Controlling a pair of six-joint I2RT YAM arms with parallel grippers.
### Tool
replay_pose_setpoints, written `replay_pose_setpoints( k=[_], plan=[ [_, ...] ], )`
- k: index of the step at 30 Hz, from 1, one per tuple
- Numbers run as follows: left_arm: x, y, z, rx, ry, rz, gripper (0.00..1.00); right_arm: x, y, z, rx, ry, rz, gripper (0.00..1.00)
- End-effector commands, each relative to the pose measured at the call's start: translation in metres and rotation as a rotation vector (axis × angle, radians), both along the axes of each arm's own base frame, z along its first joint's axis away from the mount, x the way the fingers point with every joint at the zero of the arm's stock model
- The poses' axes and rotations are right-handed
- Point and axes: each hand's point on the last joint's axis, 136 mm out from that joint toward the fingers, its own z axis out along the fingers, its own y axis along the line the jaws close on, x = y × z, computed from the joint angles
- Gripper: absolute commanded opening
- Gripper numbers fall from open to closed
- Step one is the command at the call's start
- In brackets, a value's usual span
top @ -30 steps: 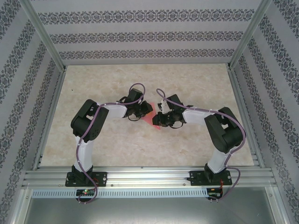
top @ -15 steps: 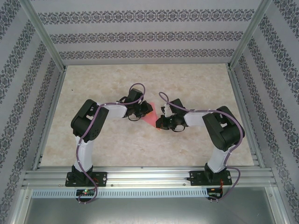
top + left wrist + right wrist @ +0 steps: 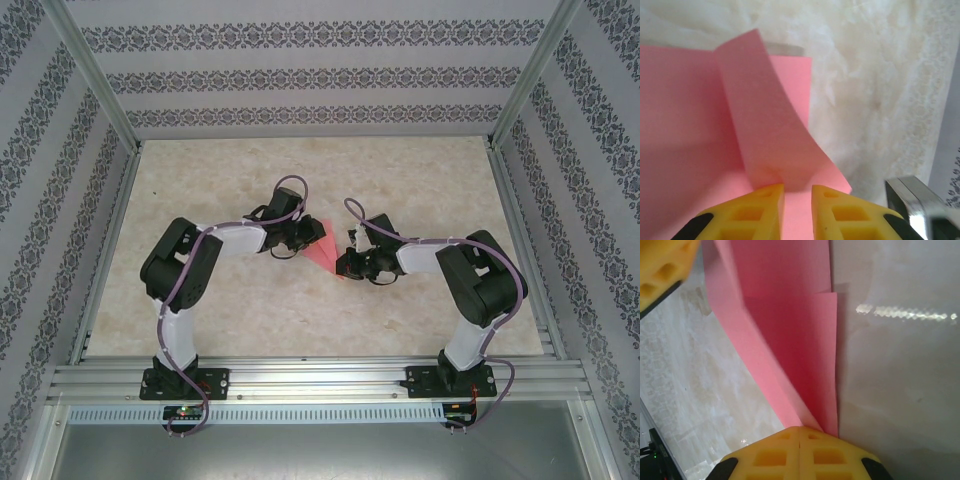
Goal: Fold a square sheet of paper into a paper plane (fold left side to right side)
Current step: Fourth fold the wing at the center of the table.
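Right wrist view: right jaws pinch the square sheet of paper (image 3: 790, 330) mid-fold; whether left jaws grip is unclear. Likely next: carry edge across, crease.

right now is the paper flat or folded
Partly folded: a flap of the paper curls up off the layer lying flat.

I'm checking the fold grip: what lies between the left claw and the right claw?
The salmon-red square sheet of paper bridges the stretch between the left claw and the right claw, as the top external view shows.
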Motion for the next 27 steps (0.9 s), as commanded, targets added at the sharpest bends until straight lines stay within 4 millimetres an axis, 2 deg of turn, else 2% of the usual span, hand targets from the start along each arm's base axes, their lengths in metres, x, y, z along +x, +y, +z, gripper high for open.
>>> replay_pose_setpoints(
  k=[1, 6, 11, 27],
  plan=[
    [-0.018, -0.012, 0.013, -0.021, -0.022, -0.061, 0.22, -0.031, -0.032, -0.042, -0.183, 0.151, -0.047, 0.02],
    [-0.036, -0.026, 0.011, -0.026, -0.014, -0.096, 0.20, -0.030, -0.029, -0.042, -0.181, 0.150, -0.042, 0.01],
    [-0.044, -0.032, 0.003, -0.024, 0.006, -0.109, 0.20, -0.030, -0.029, -0.043, -0.186, 0.153, -0.041, 0.01],
    [-0.047, -0.040, -0.024, -0.048, 0.064, -0.088, 0.19, -0.033, -0.027, -0.047, -0.208, 0.161, -0.037, 0.01]
  ],
)
